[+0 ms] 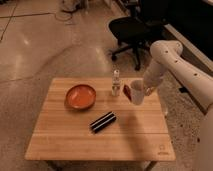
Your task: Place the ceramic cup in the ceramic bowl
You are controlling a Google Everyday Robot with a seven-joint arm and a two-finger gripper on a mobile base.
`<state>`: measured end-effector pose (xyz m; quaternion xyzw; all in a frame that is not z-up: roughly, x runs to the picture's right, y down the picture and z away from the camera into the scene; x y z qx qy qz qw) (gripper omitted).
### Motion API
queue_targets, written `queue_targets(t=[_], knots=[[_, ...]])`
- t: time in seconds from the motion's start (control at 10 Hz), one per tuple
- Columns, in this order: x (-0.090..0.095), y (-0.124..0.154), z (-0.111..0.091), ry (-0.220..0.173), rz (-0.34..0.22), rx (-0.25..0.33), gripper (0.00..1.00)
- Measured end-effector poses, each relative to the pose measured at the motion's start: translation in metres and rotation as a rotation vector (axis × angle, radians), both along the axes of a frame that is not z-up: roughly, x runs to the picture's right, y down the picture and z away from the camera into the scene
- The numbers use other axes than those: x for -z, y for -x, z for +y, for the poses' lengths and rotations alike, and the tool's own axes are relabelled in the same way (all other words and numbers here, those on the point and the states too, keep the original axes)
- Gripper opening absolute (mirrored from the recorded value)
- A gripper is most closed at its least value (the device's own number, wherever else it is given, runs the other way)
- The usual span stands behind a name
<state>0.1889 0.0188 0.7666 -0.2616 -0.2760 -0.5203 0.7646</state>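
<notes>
Carrying step: gripper [144, 89] sits at the right side of the tabletop [60, 145], clamped on the ceramic cup [137, 93], which hangs tilted well above the wood, rim leaning left. The white arm [167, 55] comes in from the far right. Just left of the cup are a small red item [127, 90] and a clear bottle [116, 82]. The ceramic bowl [81, 96] is well apart on the left, empty. A black oblong thing [103, 121] lies nearer, between the two. To do this well, I judge: travel left high enough to pass the bottle, or swing round its near side, level the cup, centre over the bowl, lower until it touches, then release.
</notes>
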Motion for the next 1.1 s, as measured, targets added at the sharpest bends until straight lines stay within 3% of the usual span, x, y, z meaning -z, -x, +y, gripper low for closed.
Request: queue_targets(t=[0.3, 0.6, 1.1], knots=[[-0.008, 0.044, 0.001, -0.015, -0.082, 0.073, 0.0], [-0.034, 0.085, 0.002, -0.039, -0.158, 0.148, 0.0], [-0.052, 0.14, -0.023, -0.126, -0.256, 0.139, 0.0]])
